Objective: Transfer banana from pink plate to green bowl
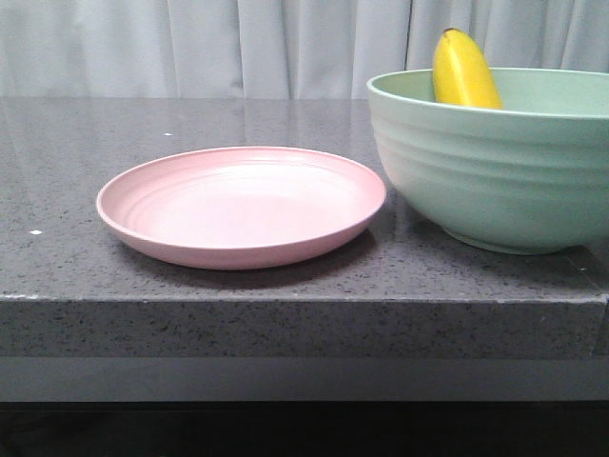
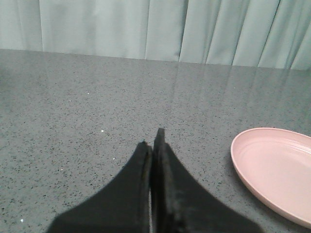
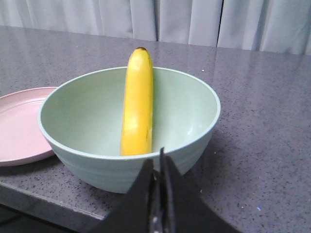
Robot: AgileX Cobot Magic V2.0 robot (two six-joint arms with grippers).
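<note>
The banana (image 1: 463, 70) stands in the green bowl (image 1: 495, 176) at the right of the table, leaning on the far wall with its tip above the rim. In the right wrist view the banana (image 3: 137, 104) stands inside the bowl (image 3: 189, 109). The pink plate (image 1: 243, 205) sits empty left of the bowl; it also shows in the left wrist view (image 2: 277, 170) and the right wrist view (image 3: 19, 124). My left gripper (image 2: 152, 140) is shut and empty over bare table left of the plate. My right gripper (image 3: 156, 160) is shut and empty just outside the bowl's near rim.
The grey speckled table (image 1: 86, 143) has its front edge (image 1: 285, 300) close below the plate and bowl. A pale curtain (image 1: 238, 43) hangs behind the table. Neither arm shows in the front view.
</note>
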